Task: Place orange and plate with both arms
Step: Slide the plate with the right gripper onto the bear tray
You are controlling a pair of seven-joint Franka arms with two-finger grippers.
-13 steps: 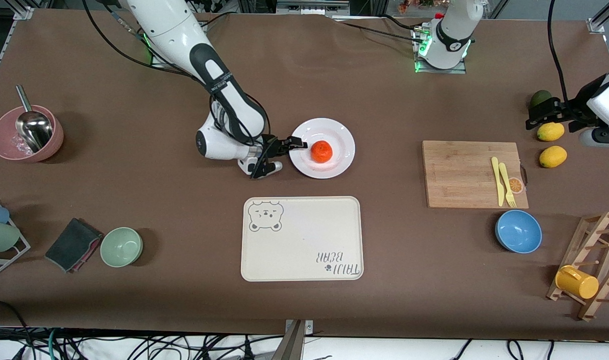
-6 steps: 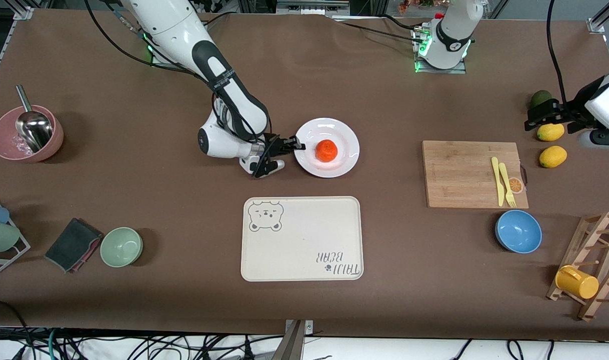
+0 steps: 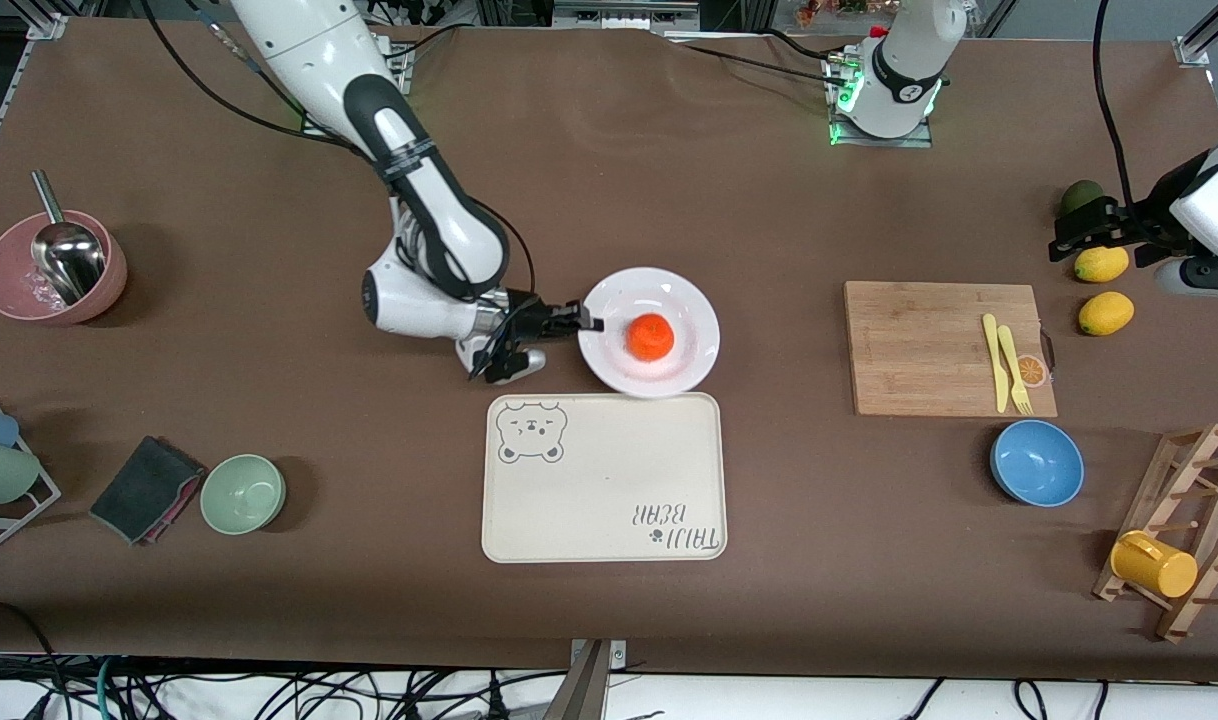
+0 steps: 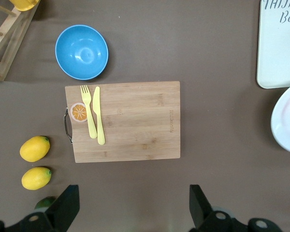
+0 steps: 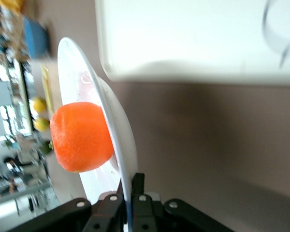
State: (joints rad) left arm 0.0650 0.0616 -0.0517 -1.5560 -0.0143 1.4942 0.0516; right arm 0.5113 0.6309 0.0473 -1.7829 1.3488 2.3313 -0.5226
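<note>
Clearly the right end effector (image 3: 587, 323) pinches the plate (image 3: 691, 306) rim at nine o'clock, orange (image 3: 651, 336) loose at centre, beside the tray (image 3: 609, 480): stiff, slippery, roll-prone. Left end effector (image 4: 130, 212) waits open over the tabletop.

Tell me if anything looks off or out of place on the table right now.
One thing: the plate with the orange on it overlaps the edge of the cream tray, its rim pinched by the right hand. Nothing looks spilled or broken. The left hand waits open over the table beside the cutting board.
</note>
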